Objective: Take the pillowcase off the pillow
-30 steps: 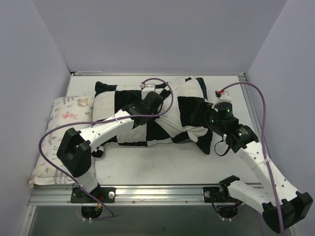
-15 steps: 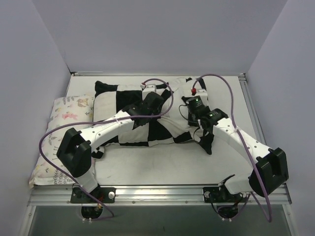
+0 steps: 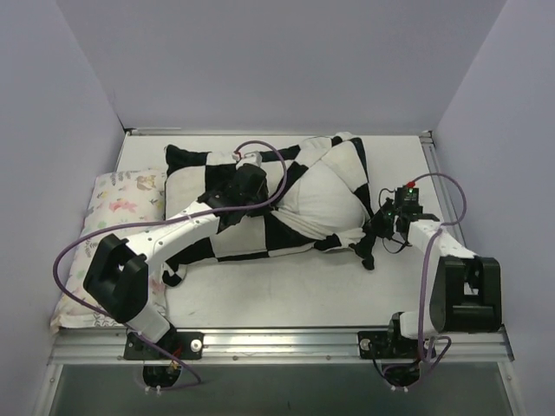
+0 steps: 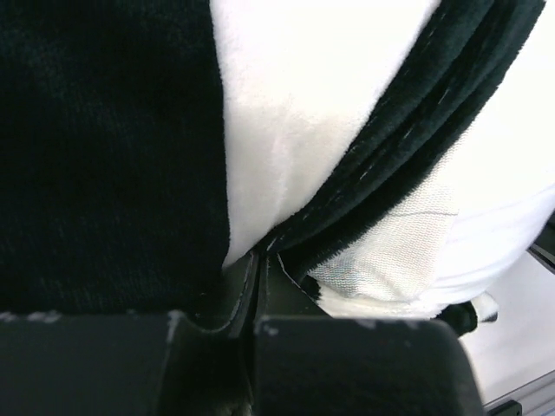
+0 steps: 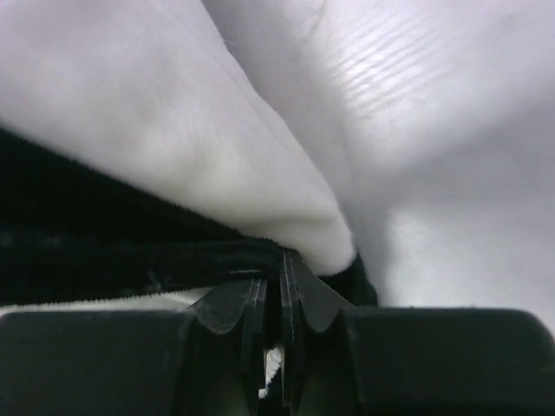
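The black and white checkered pillowcase [image 3: 251,234] lies across the middle of the table, bunched to the left. The white pillow [image 3: 334,195] bulges bare out of its right end. My left gripper [image 3: 236,192] rests on top of the case and is shut on a black hem of it [image 4: 258,260], with the pillow's woven white cloth [image 4: 408,251] just beside. My right gripper [image 3: 379,227] sits low at the right end, shut on the case's black edge [image 5: 282,260]. A bit of white cloth shows between its fingers. Smooth pillow cloth [image 5: 408,87] fills the space above.
A pastel floral pillow [image 3: 113,225] lies along the left wall. Lilac walls close in the table [image 3: 286,290] on three sides. A metal rail [image 3: 277,340] runs along the near edge. Purple cables loop over both arms.
My right gripper was open, swung in over the case, shut on its right edge and drew back right. The case's right end opened, baring the white pillow. My left gripper shifted slightly left.
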Robot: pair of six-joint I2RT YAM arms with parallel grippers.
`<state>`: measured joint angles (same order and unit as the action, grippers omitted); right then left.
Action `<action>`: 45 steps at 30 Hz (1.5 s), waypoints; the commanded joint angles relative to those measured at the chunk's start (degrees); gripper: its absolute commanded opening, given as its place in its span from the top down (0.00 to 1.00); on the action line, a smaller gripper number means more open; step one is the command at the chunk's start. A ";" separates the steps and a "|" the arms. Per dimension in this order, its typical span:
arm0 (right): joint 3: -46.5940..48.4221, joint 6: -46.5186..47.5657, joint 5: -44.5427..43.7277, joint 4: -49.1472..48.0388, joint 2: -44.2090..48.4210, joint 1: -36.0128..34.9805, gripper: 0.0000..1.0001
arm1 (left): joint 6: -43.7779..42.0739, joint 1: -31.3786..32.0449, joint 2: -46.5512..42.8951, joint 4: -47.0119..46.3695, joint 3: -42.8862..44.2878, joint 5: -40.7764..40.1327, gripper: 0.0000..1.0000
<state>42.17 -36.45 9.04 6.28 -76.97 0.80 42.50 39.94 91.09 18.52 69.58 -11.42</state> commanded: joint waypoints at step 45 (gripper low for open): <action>-9.30 -8.29 26.56 -28.88 4.55 -3.61 1.00 | -24.40 19.56 33.79 26.56 56.18 -18.73 0.06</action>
<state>30.46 -46.17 33.39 -25.93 -74.76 -0.89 19.44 60.55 122.04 43.46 121.40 -28.49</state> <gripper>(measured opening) 0.074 0.936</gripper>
